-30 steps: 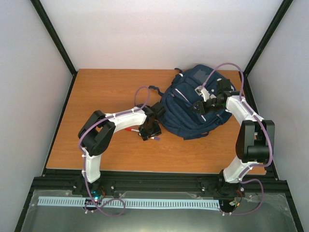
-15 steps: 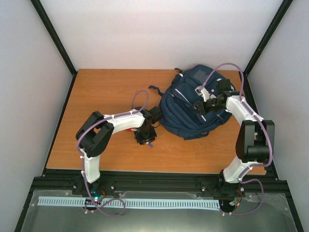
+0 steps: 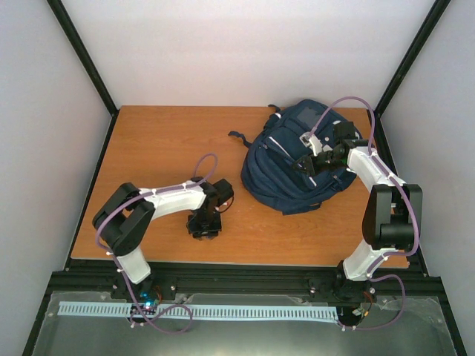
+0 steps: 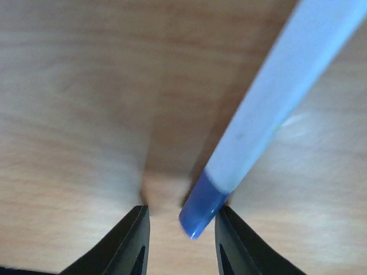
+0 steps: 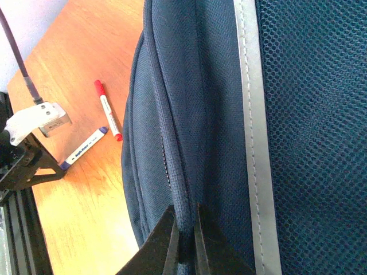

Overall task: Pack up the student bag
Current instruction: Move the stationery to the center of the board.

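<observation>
Right gripper is pinched tight on a raised seam of the student bag, navy fabric squeezed between its fingers and a white stripe running just beside them. The bag lies on the wooden table, right under that hand. Left gripper points down at the table, well apart from the bag, jaws partly apart. The blue end of a white pen sits between its fingertips, against one finger with a gap on the other side, so not clamped. A red marker lies just past the pen, between that hand and the bag.
</observation>
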Tool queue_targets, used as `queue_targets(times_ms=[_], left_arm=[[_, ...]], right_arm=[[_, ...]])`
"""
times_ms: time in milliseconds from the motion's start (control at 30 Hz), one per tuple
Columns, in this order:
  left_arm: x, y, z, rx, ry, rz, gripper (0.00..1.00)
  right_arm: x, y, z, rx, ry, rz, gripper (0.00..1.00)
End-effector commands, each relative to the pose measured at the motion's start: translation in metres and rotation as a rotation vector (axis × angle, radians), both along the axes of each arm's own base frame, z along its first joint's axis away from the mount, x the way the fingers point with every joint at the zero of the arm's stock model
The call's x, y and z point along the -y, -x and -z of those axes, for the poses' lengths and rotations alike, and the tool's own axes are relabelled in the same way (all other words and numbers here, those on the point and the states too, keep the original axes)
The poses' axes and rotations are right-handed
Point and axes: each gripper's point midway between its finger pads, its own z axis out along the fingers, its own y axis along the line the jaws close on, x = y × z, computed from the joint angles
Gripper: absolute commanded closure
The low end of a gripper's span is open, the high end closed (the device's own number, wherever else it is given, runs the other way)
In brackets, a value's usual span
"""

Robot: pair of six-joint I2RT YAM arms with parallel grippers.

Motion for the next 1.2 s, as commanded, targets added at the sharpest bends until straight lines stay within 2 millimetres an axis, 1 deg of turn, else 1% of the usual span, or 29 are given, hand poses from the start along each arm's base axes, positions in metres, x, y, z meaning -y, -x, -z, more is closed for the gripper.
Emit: queue_targets(times_ms=[0,67,133,233,267,300,333,500,600,667,800,900,1000,1167], left_arm=[[-0.007,-0.001,-0.022,0.053,0.04,0.144,0.65],[-0.001,-0.012,-0.038,0.128,0.08,0.213,0.6],[0.008,-0.024,-0.056,0.204,0.136,0.288,0.49],[0.017,-0.042,-0.082,0.301,0.156,0.384,0.4],[0.018,-0.048,-0.087,0.32,0.146,0.412,0.36],[0.02,-0.054,-0.092,0.34,0.135,0.441,0.35],[0.018,-0.059,-0.093,0.352,0.107,0.47,0.35],[0.017,-0.076,-0.082,0.331,0.011,0.589,0.35],[0.021,-0.082,-0.075,0.326,0.002,0.614,0.34],[0.023,-0.084,-0.069,0.31,-0.001,0.621,0.36],[0.026,-0.081,-0.052,0.266,0.005,0.627,0.4],[0.028,-0.077,-0.039,0.237,0.019,0.625,0.45],[0.03,-0.072,-0.026,0.202,0.031,0.619,0.52],[0.028,-0.069,-0.015,0.174,0.027,0.614,0.6]], right_arm=[[-0.008,0.01,-0.016,-0.02,-0.07,-0.029,0.97],[-0.009,0.01,-0.017,-0.02,-0.072,-0.03,0.97],[-0.009,0.01,-0.02,-0.012,-0.074,-0.033,0.97],[-0.01,0.012,-0.026,0.004,-0.088,-0.038,0.97],[-0.011,0.013,-0.028,0.009,-0.093,-0.041,0.97],[-0.011,0.013,-0.029,0.012,-0.094,-0.042,0.97],[-0.011,0.013,-0.029,0.014,-0.093,-0.042,0.97],[-0.011,0.014,-0.031,0.014,-0.098,-0.046,0.97],[-0.013,0.017,-0.037,0.033,-0.112,-0.057,0.97],[-0.015,0.02,-0.046,0.059,-0.13,-0.075,0.97],[-0.017,0.027,-0.059,0.101,-0.155,-0.1,0.97],[-0.019,0.03,-0.065,0.124,-0.167,-0.11,0.97],[-0.02,0.033,-0.069,0.133,-0.181,-0.121,0.97],[-0.021,0.034,-0.07,0.137,-0.189,-0.129,0.97]])
